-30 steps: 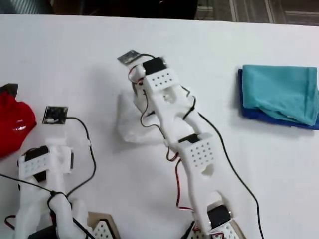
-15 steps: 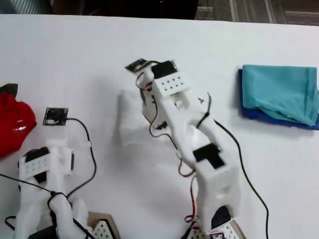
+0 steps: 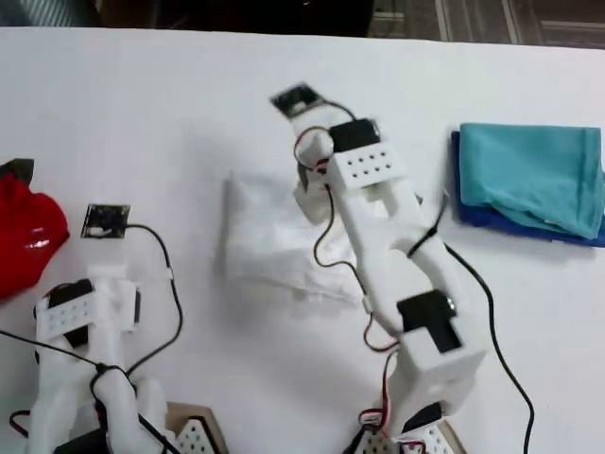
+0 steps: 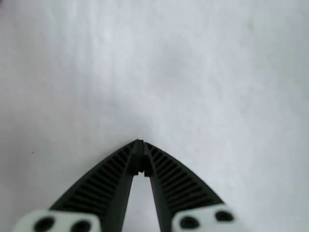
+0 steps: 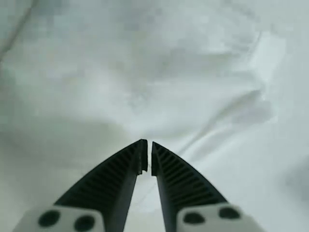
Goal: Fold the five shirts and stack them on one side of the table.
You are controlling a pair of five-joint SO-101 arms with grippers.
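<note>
Right wrist view, closest in: my right tool (image 5: 146, 151) hangs just over the white shirt (image 5: 145, 72). Its tips are pressed together with barely a sliver between them, and I can't see any cloth pinched in there. The fabric under it is rumpled, with a few creases running off to one side.

My left tool (image 4: 139, 151) is also closed tip to tip. It holds nothing and has bare table (image 4: 217, 72) below it, so that arm is parked on its own side.

From the high view, the white shirt sits mid-table as a rough, half-tidy rectangle, and my right arm is stretched across its right-hand part. So I'd say I'm in the middle of folding this one. It looks partly folded but not neat enough to stack.

Further out on the right, the teal shirt (image 3: 534, 175) lies folded on top of the blue shirt (image 3: 470, 216), so that's clearly the stack side. The red shirt (image 3: 28, 232) is bunched up at the left edge, not folded yet.

My guess for the next move is to spread the right tool, come down on an edge of the white shirt, pinch it and fold it over. White cloth on a white table makes that edge hard to find.
</note>
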